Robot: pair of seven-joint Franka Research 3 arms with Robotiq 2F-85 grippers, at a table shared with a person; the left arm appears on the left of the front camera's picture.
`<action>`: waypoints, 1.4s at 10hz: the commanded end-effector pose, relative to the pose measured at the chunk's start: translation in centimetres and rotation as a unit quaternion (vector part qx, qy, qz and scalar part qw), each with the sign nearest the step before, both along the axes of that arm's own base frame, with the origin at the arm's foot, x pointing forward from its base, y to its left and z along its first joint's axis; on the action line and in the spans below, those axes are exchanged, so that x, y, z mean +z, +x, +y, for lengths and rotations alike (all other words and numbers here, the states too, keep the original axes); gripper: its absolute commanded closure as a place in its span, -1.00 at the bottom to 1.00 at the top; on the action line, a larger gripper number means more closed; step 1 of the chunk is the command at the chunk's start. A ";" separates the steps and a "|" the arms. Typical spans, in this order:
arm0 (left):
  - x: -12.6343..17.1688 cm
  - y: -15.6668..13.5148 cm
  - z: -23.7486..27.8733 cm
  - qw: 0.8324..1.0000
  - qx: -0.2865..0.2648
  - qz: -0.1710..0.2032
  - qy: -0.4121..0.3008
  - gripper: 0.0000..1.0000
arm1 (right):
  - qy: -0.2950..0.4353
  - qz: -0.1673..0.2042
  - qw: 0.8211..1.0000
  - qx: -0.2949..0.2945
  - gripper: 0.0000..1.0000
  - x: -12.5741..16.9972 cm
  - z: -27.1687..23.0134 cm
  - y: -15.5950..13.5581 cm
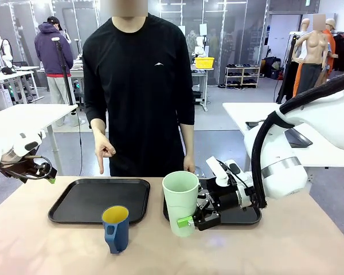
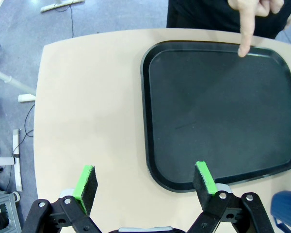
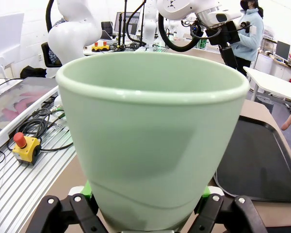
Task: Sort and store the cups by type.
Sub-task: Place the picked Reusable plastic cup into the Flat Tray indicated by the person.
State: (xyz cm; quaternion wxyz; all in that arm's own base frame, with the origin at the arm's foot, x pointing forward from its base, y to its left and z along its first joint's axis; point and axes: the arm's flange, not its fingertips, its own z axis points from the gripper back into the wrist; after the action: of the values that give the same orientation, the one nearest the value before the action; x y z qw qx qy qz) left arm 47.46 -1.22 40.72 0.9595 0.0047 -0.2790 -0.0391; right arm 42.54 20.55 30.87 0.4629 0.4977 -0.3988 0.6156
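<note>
We are looking across a tan table (image 1: 286,246) at a person in a black top who is standing at the far side. Two black trays are lying side by side on the table. The person's hand (image 1: 104,151) is pointing one finger down at the far edge of the left tray (image 1: 86,201).

The right gripper (image 1: 186,220) is reaching in low over the right tray (image 1: 247,218), and its green pads are clamping the base of the mint-green tumbler (image 1: 180,197). The tumbler is upright at that tray's near left corner. We cannot tell whether its base is touching anything.

The dark blue mug (image 1: 116,228), its yellow inside showing, is standing upright on the bare table, just in front of the left tray's near edge.

The left gripper (image 2: 145,180) is hovering near the table's left side with its jaws spread wide and nothing between them. One pad is hanging over bare table, the other over the left tray's rim.
</note>
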 end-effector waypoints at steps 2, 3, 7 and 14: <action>0.0 0.0 0.1 1.000 -0.001 0.000 0.003 -1.00 | -0.008 0.002 1.000 -0.021 -0.67 0.0 0.5 0.6; 0.0 0.0 0.1 1.000 -0.001 0.000 0.003 -1.00 | 0.006 0.005 1.000 -0.028 -0.67 0.2 1.2 1.6; 0.0 0.0 0.1 1.000 -0.001 0.000 0.003 -1.00 | 0.004 0.009 0.999 -0.041 -0.67 0.7 5.0 6.2; 0.0 0.0 0.1 1.000 -0.001 0.000 0.003 -1.00 | 0.036 0.000 0.998 -0.049 -0.67 -0.1 14.8 15.1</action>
State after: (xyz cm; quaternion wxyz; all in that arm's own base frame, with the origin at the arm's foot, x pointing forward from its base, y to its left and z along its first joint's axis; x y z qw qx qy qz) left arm 47.45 -1.23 40.74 0.9595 0.0047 -0.2791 -0.0392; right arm 55.84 33.82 30.98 0.4685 0.4895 -0.4351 0.5929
